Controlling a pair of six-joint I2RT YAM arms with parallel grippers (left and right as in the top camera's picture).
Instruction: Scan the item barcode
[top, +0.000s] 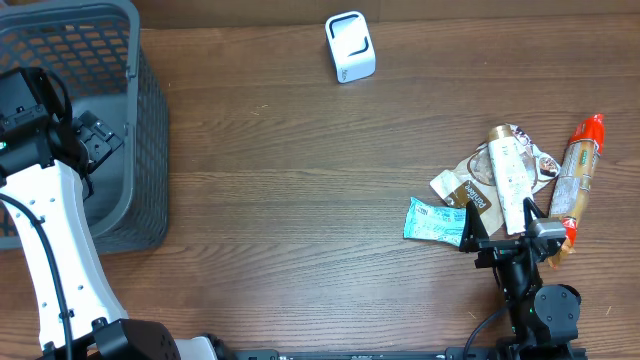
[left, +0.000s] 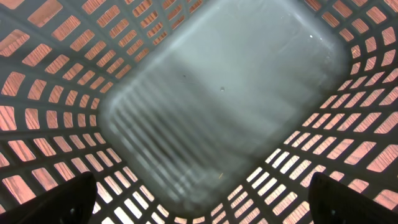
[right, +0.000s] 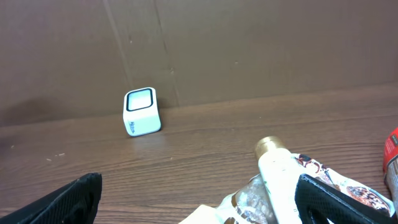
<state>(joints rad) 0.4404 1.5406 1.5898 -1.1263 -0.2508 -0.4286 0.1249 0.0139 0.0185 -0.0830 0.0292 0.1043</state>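
The white cube scanner (top: 350, 47) stands at the back of the table, and the right wrist view shows it as the scanner (right: 142, 112) by the brown wall. A pile of items lies at the right: a white tube with a gold cap (top: 510, 175), a red-capped stick pack (top: 577, 175), a teal packet (top: 432, 220) and a brown-and-white pouch (top: 470, 188). My right gripper (top: 500, 228) hovers open at the pile's near edge. In its own view the right gripper (right: 202, 202) has the tube (right: 280, 177) just inside its right finger. My left gripper (top: 92, 140) hangs open over the grey basket.
The grey mesh basket (top: 150, 120) fills the far left corner. In the left wrist view my left gripper (left: 205, 202) looks straight down at the basket's bare floor, with its slotted wall (left: 50, 93) all round. Bare wooden tabletop (top: 290, 200) lies between basket and pile.
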